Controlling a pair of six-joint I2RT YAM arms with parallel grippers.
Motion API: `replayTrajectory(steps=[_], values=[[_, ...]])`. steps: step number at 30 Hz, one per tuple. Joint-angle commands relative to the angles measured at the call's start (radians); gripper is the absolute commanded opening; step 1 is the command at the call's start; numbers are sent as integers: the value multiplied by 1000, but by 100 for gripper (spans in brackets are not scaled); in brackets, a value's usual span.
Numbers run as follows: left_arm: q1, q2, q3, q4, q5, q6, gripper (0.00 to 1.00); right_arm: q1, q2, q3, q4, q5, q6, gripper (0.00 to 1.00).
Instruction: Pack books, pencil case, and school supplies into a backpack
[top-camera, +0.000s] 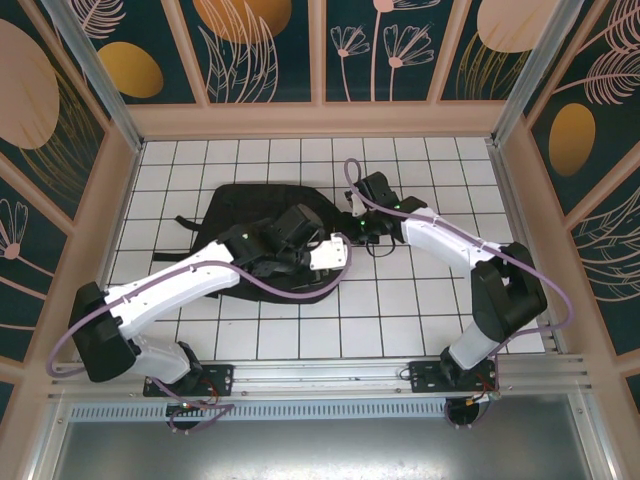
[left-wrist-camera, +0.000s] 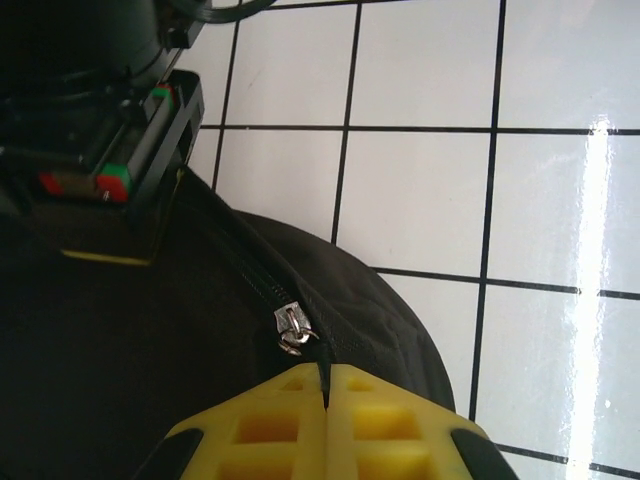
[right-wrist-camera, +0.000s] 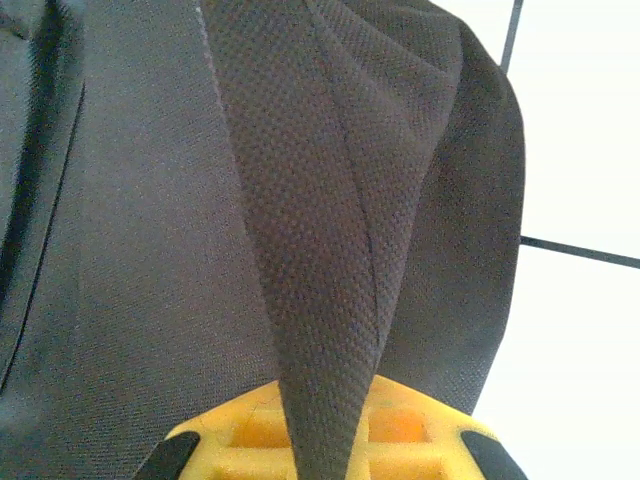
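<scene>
So the backpack (top-camera: 235, 215) is lying flat in the middle of the white tiled table (top-camera: 420, 310), a bit left of centre in the top view, and both grippers are at its right-hand edge.

Left wrist view: the black fabric fills the lower left of the frame, and the zip runs diagonally down to a little metal slider (left-wrist-camera: 292, 328). The left gripper (left-wrist-camera: 325, 385) sits right below that slider at the bottom edge, yellow fingers (left-wrist-camera: 270, 425) pressed tight together with just a thin dark line between them. Can't tell if it's actually pinching a pull tab or not.

Right wrist view: a fold of the textured fabric comes straight down the middle of the frame into the right gripper (right-wrist-camera: 325, 430), which is clamped on it, one yellow finger on either side.

From above, the left arm (top-camera: 180, 280) reaches from the lower left up and across the bag, its wrist over the bag's right half. The right arm (top-camera: 450, 240) comes from the lower right, elbow bent, and stretches left towards the bag's upper right edge.
</scene>
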Motion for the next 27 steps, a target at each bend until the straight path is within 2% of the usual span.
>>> replayTrajectory(steps=[1, 9, 14, 17, 24, 27], values=[[-18, -105, -55, -107, 21, -62, 0, -31, -22, -21, 18, 48, -30, 0], [-18, -186, -182, -110, -12, -97, 0, -31, -8, 6, 2, 53, -36, 0], [-18, -202, -184, -138, -39, -98, 0, -30, -11, 30, -42, 125, -59, 0], [-18, -232, -207, -163, -79, -103, 0, -79, -13, 33, -56, 148, -72, 0], [-15, -314, -309, -189, -195, -120, 0, -107, 0, 63, -88, 254, -85, 0], [-17, -339, -329, -175, -204, -123, 0, -109, 2, 61, -80, 239, -88, 0]])
